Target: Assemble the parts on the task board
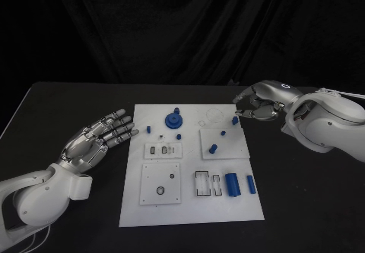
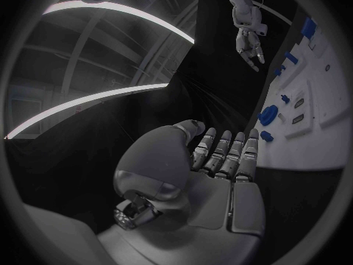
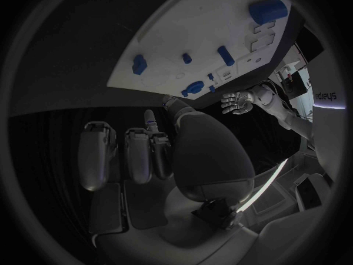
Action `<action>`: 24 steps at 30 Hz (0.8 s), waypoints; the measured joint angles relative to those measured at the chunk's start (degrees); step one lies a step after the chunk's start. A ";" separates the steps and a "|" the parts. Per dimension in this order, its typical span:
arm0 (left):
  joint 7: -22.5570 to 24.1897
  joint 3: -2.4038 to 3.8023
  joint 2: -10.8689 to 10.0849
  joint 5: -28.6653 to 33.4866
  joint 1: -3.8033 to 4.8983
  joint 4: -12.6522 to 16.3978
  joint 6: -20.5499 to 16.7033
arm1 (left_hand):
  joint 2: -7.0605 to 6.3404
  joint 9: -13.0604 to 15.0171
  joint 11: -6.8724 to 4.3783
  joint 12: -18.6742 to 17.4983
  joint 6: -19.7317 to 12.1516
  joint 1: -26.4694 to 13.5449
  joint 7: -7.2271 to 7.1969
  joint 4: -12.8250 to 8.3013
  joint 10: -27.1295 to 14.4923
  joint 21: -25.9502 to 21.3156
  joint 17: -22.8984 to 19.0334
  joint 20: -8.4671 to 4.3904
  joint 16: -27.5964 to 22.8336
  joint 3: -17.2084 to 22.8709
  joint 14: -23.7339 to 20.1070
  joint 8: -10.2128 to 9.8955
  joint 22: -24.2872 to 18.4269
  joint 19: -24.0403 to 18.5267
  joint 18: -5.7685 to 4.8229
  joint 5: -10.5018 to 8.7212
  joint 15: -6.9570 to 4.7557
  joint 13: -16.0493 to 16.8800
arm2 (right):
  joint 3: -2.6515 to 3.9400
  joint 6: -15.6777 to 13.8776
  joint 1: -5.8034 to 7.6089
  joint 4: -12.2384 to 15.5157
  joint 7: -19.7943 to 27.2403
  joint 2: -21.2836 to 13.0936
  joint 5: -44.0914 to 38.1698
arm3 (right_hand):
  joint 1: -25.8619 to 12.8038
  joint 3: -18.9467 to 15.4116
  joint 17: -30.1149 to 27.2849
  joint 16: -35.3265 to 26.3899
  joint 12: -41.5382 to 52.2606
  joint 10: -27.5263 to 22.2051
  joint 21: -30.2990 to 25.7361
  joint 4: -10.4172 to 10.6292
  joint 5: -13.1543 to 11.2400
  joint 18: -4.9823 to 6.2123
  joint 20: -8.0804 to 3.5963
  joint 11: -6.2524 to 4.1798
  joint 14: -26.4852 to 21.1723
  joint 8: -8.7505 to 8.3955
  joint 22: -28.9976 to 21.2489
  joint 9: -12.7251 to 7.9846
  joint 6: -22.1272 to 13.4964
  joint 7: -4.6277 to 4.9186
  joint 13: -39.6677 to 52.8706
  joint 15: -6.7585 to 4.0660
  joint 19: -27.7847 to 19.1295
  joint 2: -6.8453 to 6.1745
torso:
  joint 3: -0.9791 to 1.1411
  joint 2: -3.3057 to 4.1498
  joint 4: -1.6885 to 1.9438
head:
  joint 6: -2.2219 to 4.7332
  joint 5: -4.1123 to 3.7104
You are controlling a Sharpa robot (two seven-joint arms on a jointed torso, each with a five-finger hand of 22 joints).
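The right hand [image 1: 257, 105] hovers at the far right corner of the task board [image 1: 190, 211], its fingers curled in and holding nothing, with a small blue part [image 1: 235, 119] just beneath the fingertips, on the board. The left hand [image 1: 99, 138] hovers above the table beside the board's left edge, fingers spread and holding nothing; the blue gear [image 1: 174, 120] sits just beyond its fingertips.

One white task board [image 1: 190, 205] carries about nine blue parts: one gear [image 1: 174, 120], two large cylinders [image 1: 232, 184], one slim rod [image 1: 251, 185] and several small pegs [image 1: 213, 148].
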 measured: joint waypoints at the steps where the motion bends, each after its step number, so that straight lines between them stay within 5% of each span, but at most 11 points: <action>1: 0.00 0.00 0.13 0.02 0.00 -0.04 0.01 | 0.00 0.00 0.08 0.00 0.00 0.00 0.00 0.00 0.08 0.00 0.00 0.00 0.00 0.00 0.00 0.00 0.00 0.00 0.00 0.00 0.00 0.00 | -0.02 0.00 -0.32 -0.24 -0.01 -0.22 0.28 | 0.14 -0.28 0.00 -0.18 0.00 0.00 -0.34 0.28 -0.49 0.01 0.00 0.00 0.00 0.00 0.00 -0.10 0.20 -0.20 0.01 0.00 0.00 -0.13 | -0.02 -0.01 0.00 | -0.02 -0.01; 11: 0.00 0.00 0.66 0.14 0.00 -0.55 0.11 | 0.00 0.00 0.18 -0.01 0.00 0.00 0.00 -0.16 0.18 0.00 0.05 0.00 0.00 0.16 0.00 0.00 -0.01 0.00 0.00 0.00 0.00 -0.01 | -0.05 -0.15 -2.59 -3.12 0.00 -0.45 1.92 | 0.37 -1.36 0.00 -0.79 -0.52 0.00 -0.99 1.36 -3.82 0.00 0.01 0.00 0.00 -0.22 -0.01 -0.58 0.79 -0.20 0.02 0.00 -0.42 -0.85 | -0.01 -0.15 -0.41 | -0.64 0.67; 24: 0.00 0.01 0.77 0.20 -0.01 -0.76 0.29 | 0.00 -0.01 0.18 -0.05 0.00 0.00 0.00 0.00 0.18 0.00 0.05 0.00 0.00 0.32 0.00 0.00 0.04 0.00 0.00 0.00 0.00 -0.02 | -0.08 -0.52 -4.12 -4.06 -0.11 0.63 1.68 | 1.74 -1.57 0.00 -1.91 -0.76 0.00 -1.87 1.88 -5.13 0.00 0.01 0.00 0.00 -0.49 -0.01 -0.91 1.01 0.02 0.01 0.00 -0.84 -2.23 | 0.03 -0.16 -0.30 | -1.17 0.58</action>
